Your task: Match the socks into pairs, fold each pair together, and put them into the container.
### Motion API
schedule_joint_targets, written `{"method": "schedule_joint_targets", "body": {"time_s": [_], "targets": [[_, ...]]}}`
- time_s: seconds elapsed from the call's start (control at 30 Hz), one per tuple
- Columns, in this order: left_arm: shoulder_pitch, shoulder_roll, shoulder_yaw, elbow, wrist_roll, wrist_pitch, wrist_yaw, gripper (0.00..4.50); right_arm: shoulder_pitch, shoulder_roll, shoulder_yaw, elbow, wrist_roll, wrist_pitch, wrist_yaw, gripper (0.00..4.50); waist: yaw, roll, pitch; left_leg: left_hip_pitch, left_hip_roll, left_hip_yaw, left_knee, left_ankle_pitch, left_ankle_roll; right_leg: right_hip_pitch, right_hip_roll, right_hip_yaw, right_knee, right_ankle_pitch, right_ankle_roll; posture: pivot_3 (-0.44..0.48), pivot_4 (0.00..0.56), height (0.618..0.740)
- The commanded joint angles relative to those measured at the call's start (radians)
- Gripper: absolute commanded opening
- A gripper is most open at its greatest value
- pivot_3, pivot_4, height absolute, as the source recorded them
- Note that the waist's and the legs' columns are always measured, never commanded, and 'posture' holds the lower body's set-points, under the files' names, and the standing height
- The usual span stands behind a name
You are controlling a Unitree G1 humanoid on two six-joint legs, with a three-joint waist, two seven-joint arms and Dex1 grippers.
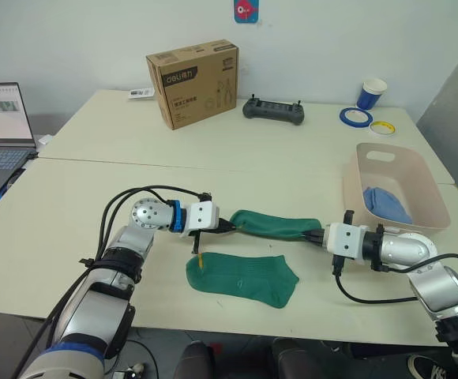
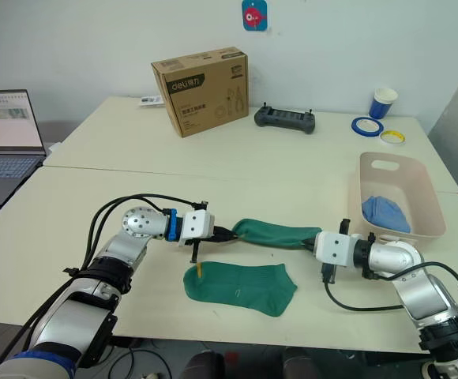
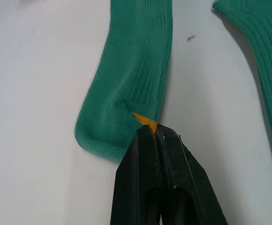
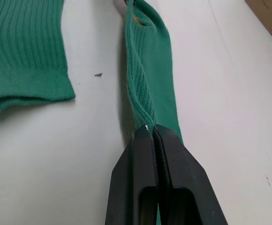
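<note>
Beside pink container, toward laptop: my left gripper and right gripper each pinched tight on opposite ends of one green sock, stretched between. Second green sock flat just nearer me. One folded blue bundle inside container. Cardboard box beyond reads "deli".

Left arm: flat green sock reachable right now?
Probably not yet. The flat green sock lies unobstructed just below the left gripper, but it's shut on the stretched green sock, shared with the right gripper.
</note>
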State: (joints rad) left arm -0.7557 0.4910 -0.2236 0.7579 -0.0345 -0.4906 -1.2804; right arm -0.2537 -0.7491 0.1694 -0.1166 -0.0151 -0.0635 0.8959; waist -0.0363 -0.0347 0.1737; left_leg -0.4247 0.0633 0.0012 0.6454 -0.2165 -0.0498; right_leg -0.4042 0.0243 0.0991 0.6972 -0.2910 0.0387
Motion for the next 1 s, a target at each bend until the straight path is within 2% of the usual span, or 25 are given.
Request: {"method": "schedule_joint_targets", "body": {"time_s": [0.03, 0.57, 0.77, 1.0], "targets": [[-0.019, 0.016, 0.048, -0.072, -0.068, 0.079, -0.029, 0.0, -0.031, 0.001, -0.042, -0.045, 0.042, 0.023, 0.008, 0.01, 0.0, 0.0, 0.0, 0.0, 0.0, 0.0, 0.0, 0.0, 0.0, 0.0, 0.0, 0.0, 0.0, 0.0, 0.0, 0.0, 0.15, 0.74], [-0.004, 0.027, 0.067, -0.157, -0.105, 0.196, -0.057, 0.0, -0.038, -0.01, -0.08, -0.088, 0.119, 0.091, 0.037, 0.01, 0.003, 0.0, 0.0, 0.0, 0.0, 0.0, 0.0, 0.0, 0.0, 0.0, 0.0, 0.0, 0.0, 0.0, 0.0, 0.0, 0.15, 0.74], [0.025, 0.073, 0.083, -0.267, -0.152, 0.321, -0.093, 0.0, -0.059, -0.014, -0.073, -0.146, 0.148, 0.177, 0.059, 0.01, 0.001, 0.0, 0.0, 0.0, 0.0, -0.001, 0.0, 0.0, 0.0, 0.0, 0.0, 0.0, 0.0, 0.0, 0.0, 0.0, 0.15, 0.74], [0.104, 0.175, 0.121, -0.473, -0.233, 0.504, -0.139, 0.0, -0.05, 0.002, -0.082, -0.279, 0.244, 0.335, 0.062, 0.01, 0.002, 0.0, 0.0, 0.0, 0.001, -0.002, 0.0, 0.0, 0.0, 0.0, 0.0, -0.001, 0.001, 0.0, 0.0, 0.0, 0.15, 0.74]]}}
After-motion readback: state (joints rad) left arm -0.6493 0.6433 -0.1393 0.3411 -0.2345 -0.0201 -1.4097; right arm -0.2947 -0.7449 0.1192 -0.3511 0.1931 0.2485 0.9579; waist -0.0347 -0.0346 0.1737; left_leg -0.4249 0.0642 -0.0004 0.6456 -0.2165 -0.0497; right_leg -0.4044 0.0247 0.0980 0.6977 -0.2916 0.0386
